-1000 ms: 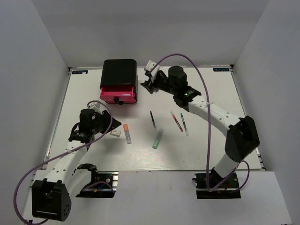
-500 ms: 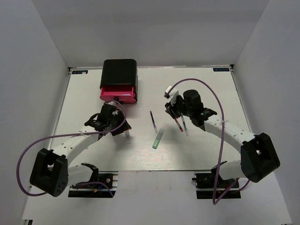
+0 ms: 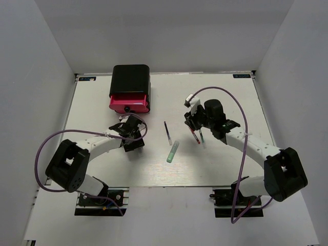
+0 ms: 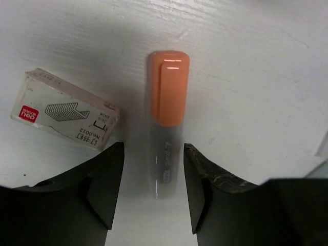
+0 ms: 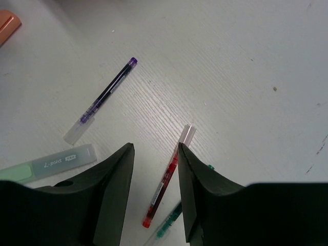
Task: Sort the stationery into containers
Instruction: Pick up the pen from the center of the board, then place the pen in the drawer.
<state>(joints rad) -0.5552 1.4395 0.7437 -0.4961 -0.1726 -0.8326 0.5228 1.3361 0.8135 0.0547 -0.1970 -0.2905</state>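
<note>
The orange-capped marker point(image 4: 168, 97) lies on the table, its clear body between the open fingers of my left gripper point(image 4: 154, 154) and untouched by them. A small white box of staples point(image 4: 64, 115) lies just left of it. In the top view my left gripper point(image 3: 132, 136) hides the marker. My right gripper point(image 5: 155, 148) is open and well above the red pen point(image 5: 166, 182), with the green pen point(image 5: 169, 225) beside it. The dark blue pen point(image 3: 167, 130) and the mint green marker point(image 3: 172, 151) lie mid-table. The black cabinet point(image 3: 130, 77) has one pink drawer point(image 3: 128, 102) pulled out.
White walls enclose the table on three sides. The right wrist view also shows the dark blue pen point(image 5: 102, 100) and the mint marker point(image 5: 51, 166) to the left of the fingers. Purple cables loop from both arms.
My left gripper has come down over the orange marker. My right gripper has drawn back from beside the cabinet to over the red pen.
</note>
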